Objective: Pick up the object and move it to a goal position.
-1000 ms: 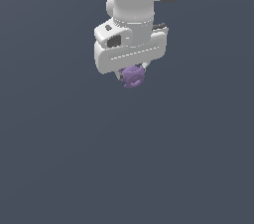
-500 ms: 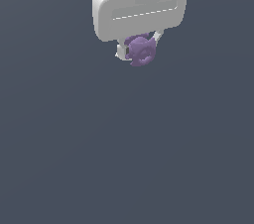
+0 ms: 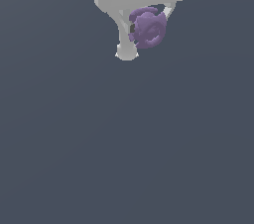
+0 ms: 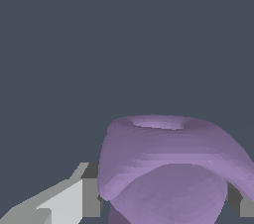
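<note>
The object is a small purple lumpy thing with swirled folds, held up at the top of the exterior view, well above the grey floor. My white gripper is shut on it, one finger showing on the exterior view's left and the other mostly hidden behind the object. In the wrist view the object fills the frame's lower part, pinched between a white finger and a dark pad on the far side. No goal marker shows.
A plain dark grey surface lies under the gripper in both views, with no other thing on it.
The gripper, with the purple object held in it, has climbed and come closer to the exterior camera, so it looks larger and its body is now cut off by the frame's top.
</note>
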